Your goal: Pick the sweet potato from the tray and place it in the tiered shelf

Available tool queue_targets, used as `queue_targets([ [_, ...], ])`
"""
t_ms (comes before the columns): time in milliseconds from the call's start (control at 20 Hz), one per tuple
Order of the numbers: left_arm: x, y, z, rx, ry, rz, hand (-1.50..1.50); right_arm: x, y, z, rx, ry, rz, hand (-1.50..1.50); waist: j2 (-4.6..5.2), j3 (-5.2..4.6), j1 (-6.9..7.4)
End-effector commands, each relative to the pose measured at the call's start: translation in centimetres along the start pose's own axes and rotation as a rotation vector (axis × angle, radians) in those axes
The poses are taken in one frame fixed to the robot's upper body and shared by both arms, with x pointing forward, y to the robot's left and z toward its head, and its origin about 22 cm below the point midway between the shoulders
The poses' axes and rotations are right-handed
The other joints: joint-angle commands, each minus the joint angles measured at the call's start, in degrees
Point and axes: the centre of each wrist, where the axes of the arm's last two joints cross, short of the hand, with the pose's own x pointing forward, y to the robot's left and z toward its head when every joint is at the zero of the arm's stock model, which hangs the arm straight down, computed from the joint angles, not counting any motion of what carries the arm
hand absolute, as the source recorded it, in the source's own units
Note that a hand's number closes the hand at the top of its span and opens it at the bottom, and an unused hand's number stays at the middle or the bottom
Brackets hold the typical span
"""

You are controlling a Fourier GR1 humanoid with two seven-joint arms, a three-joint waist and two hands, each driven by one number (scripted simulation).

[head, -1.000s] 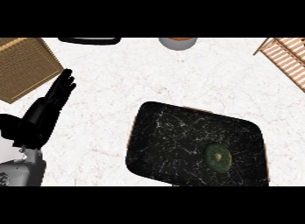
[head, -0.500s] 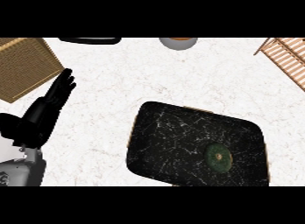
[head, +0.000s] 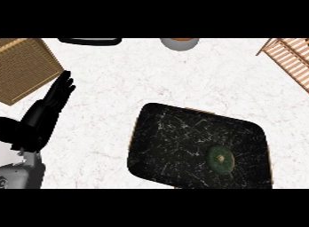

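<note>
Lying in the dark marbled tray (head: 176, 146) at lower right, round greenish sweet potato (head: 220, 158), well apart from the black left hand (head: 36, 122), fingers straight, at left.

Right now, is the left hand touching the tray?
Apart. The head view shows bare white counter between the left hand and the dark tray.

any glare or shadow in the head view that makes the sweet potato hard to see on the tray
Head view: no glare and no strong cast shadows; the light is flat and even. The sweet potato is dull green-brown on the dark marbled tray, so contrast is low and its outline blends in. The white counter is bright by comparison. The left hand shows as a near-solid black shape.
</note>
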Motion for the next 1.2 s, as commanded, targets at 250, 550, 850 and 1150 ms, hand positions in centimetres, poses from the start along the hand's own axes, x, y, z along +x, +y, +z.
queue_targets([
  [250, -0.7, 0.1, 1.0, 0.010, 0.020, -0.002, 0.00, -2.1, 1.8, -0.8, -0.197, 0.261, 0.016, 1.50, -0.50, -0.09, -1.09],
  [550, -0.6, 0.0, 0.5, 0.025, 0.024, 0.004, 0.00, -2.8, 3.2, -0.8, 0.120, 0.287, 0.607, -1.50, -0.92, -0.37, -1.34],
  [850, 0.0, 1.9, 0.4, 0.027, 0.020, 0.006, 0.00, -1.2, -1.7, -1.6, -0.019, 0.413, 0.400, -1.50, -1.15, -0.14, -2.39],
  [1150, 0.3, 1.6, 0.8, 0.023, 0.015, -0.017, 0.00, -0.4, -6.3, -1.9, -0.212, 0.408, 0.103, -1.50, -0.94, -0.07, -1.59],
])
